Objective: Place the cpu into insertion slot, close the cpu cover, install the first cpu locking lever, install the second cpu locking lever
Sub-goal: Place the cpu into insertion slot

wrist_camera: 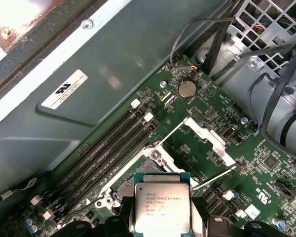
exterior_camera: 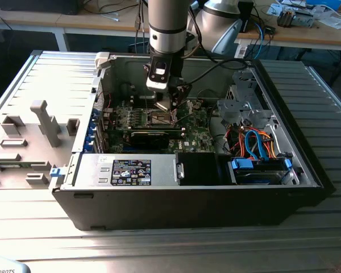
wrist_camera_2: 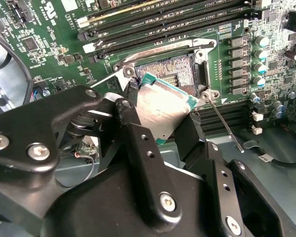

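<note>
Tool: the tool point(wrist_camera_2: 160, 117) is clamped on the cpu point(wrist_camera_2: 160, 104), one finger on each of two opposite edges, so the metal top and the underside stay untouched.
Chip: in the first wrist view the cpu point(wrist_camera: 162, 207) faces up, squared between the fingers point(wrist_camera: 203, 215). My read is that it is being lined up before it goes down.
Socket: the insertion slot point(wrist_camera_2: 170, 74) lies bare just beyond the chip, contact field exposed. The chip looks not yet seated.
Cover: the cpu cover point(wrist_camera: 211, 139) is swung up and away from the socket, leaving the way in free.
Lever: one locking lever point(wrist_camera_2: 226, 123) juts out unlatched beside the frame.
Around: long memory slots point(wrist_camera_2: 153, 24) run just beside the socket.
Wider: in the exterior view the tool point(exterior_camera: 169, 103) reaches down into the open computer case point(exterior_camera: 187, 210) on the counter point(exterior_camera: 159, 250).
</note>
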Controlling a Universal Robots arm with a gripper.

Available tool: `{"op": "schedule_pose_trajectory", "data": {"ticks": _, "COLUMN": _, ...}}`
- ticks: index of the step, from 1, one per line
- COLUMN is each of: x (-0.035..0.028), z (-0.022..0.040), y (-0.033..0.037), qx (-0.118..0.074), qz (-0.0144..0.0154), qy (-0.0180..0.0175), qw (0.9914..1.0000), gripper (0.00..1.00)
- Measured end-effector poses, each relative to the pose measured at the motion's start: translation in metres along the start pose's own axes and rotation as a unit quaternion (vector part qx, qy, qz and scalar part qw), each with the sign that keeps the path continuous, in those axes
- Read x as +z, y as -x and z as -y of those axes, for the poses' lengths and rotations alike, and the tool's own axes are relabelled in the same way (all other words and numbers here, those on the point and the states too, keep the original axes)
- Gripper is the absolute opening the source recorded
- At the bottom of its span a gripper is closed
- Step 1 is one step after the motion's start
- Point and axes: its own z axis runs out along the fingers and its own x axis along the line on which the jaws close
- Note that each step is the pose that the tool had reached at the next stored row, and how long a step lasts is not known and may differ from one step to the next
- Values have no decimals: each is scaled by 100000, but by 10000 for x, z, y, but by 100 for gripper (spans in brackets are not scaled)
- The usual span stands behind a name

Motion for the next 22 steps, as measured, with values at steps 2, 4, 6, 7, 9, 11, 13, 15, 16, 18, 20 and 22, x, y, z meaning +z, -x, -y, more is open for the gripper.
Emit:
{"op": "schedule_pose_trajectory", "data": {"ticks": 2, "x": 3, "z": 0, "y": 0, "qx": 265, "qz": 44, "qy": -18, "qw": 100000, "gripper": 54}}
{"op": "schedule_pose_trajectory", "data": {"ticks": 4, "x": 4, "z": 0, "y": 0, "qx": 426, "qz": 66, "qy": -24, "qw": 99999, "gripper": 54}}
{"op": "schedule_pose_trajectory", "data": {"ticks": 6, "x": 6, "z": 1, "y": 0, "qx": 610, "qz": 89, "qy": -34, "qw": 99998, "gripper": 54}}
{"op": "schedule_pose_trajectory", "data": {"ticks": 7, "x": 7, "z": 1, "y": 0, "qx": 728, "qz": 101, "qy": -34, "qw": 99997, "gripper": 54}}
{"op": "schedule_pose_trajectory", "data": {"ticks": 9, "x": 9, "z": 1, "y": 0, "qx": 967, "qz": 121, "qy": -34, "qw": 99995, "gripper": 54}}
{"op": "schedule_pose_trajectory", "data": {"ticks": 11, "x": 10, "z": 1, "y": 0, "qx": 1166, "qz": 142, "qy": -36, "qw": 99993, "gripper": 54}}
{"op": "schedule_pose_trajectory", "data": {"ticks": 13, "x": 13, "z": 1, "y": 0, "qx": 1487, "qz": 178, "qy": -45, "qw": 99989, "gripper": 54}}
{"op": "schedule_pose_trajectory", "data": {"ticks": 15, "x": 15, "z": 1, "y": 0, "qx": 1757, "qz": 202, "qy": -45, "qw": 99984, "gripper": 54}}
{"op": "schedule_pose_trajectory", "data": {"ticks": 16, "x": 16, "z": 1, "y": 0, "qx": 1882, "qz": 213, "qy": -42, "qw": 99982, "gripper": 54}}
{"op": "schedule_pose_trajectory", "data": {"ticks": 18, "x": 18, "z": 1, "y": 0, "qx": 2167, "qz": 236, "qy": -39, "qw": 99976, "gripper": 54}}
{"op": "schedule_pose_trajectory", "data": {"ticks": 20, "x": 20, "z": 2, "y": 0, "qx": 2487, "qz": 262, "qy": -40, "qw": 99969, "gripper": 54}}
{"op": "schedule_pose_trajectory", "data": {"ticks": 22, "x": 21, "z": 2, "y": 0, "qx": 2676, "qz": 277, "qy": -37, "qw": 99964, "gripper": 54}}
